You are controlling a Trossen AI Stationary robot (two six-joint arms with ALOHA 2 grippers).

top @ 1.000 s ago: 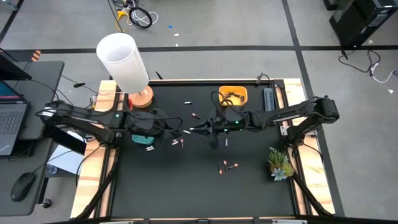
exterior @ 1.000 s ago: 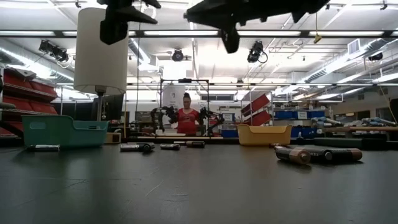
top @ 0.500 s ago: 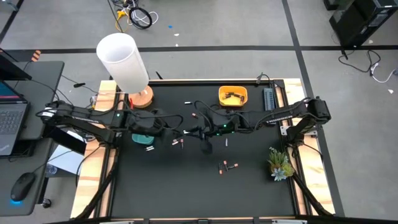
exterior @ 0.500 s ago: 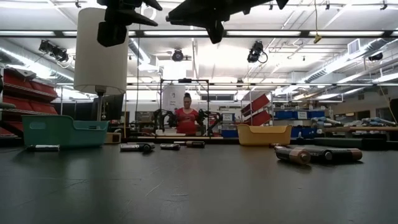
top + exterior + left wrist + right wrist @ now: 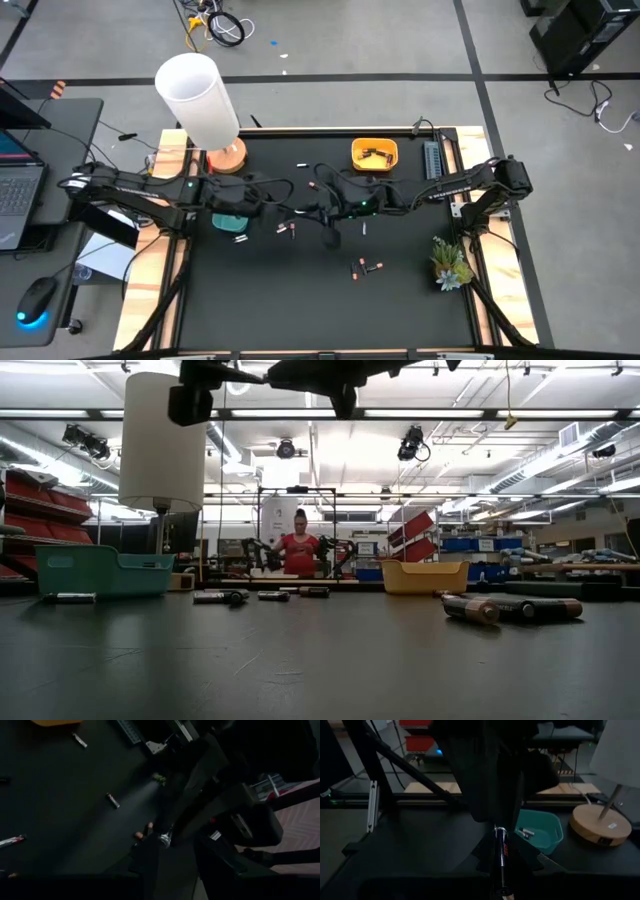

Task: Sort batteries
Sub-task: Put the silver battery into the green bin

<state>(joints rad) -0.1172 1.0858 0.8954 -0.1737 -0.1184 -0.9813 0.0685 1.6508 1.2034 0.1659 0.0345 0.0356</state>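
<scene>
High view, grippers: left gripper and right gripper meet tip to tip above the middle of the black mat, between the teal tray and the yellow bowl.
Right wrist view, held battery: one dark battery with red lettering is pinched between the right gripper's fingers. Its long axis runs straight out along the fingers and its silver tip points at the left gripper.
Left wrist view, jaws: the left gripper's fingers stand spread, with the battery's silver tip seen end-on just ahead of them. Whether they touch it cannot be told.
High view, loose batteries: at least nine lie flat on the mat. These are a pair near the tray, three nearer the plant, and four singles: a white one beside the tray, one under the right arm, one and one toward the far edge.
Yellow bowl: a few dark batteries lie inside, too small to count.
Teal tray: at least one pale battery lies inside.
Others: one white lamp, one plant, one person far behind the table.
</scene>
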